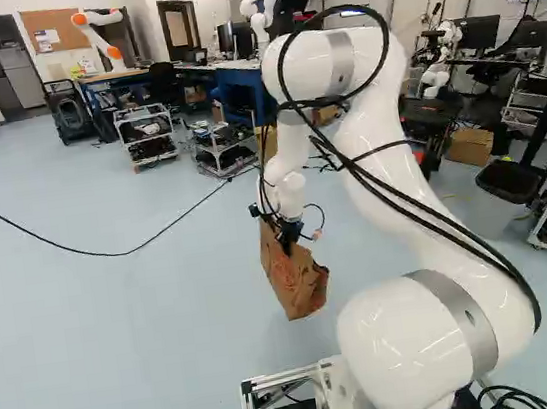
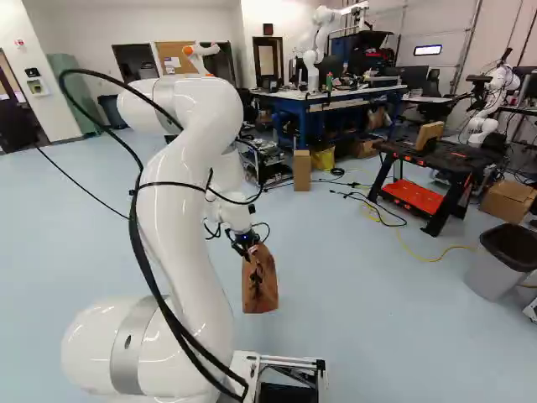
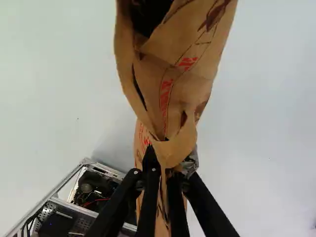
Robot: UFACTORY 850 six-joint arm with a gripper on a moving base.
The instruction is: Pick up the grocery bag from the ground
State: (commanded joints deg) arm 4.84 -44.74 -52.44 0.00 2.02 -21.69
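Note:
In the left base view my gripper [image 1: 287, 233] points down with the brown paper grocery bag [image 1: 295, 277] hanging from it above the floor. The right base view shows the same bag [image 2: 259, 281] below the wrist, its printed side partly visible. Seen from the wrist, the gripper [image 3: 164, 180] is shut on the bag [image 3: 168, 98], whose crumpled paper is pinched between the two fingers. Much of the black pads is hidden by the paper. The bag's upper part spreads out ahead of the fingers, with a dark opening at its far end.
Part of the base frame [image 3: 64, 202] lies beside the gripper in the wrist view. A black cable [image 1: 109, 254] crosses the floor at the left. Farther off stand wire carts [image 1: 146, 135], a black workbench [image 2: 436, 168], a grey bin [image 2: 499, 260] and another robot [image 2: 315, 50].

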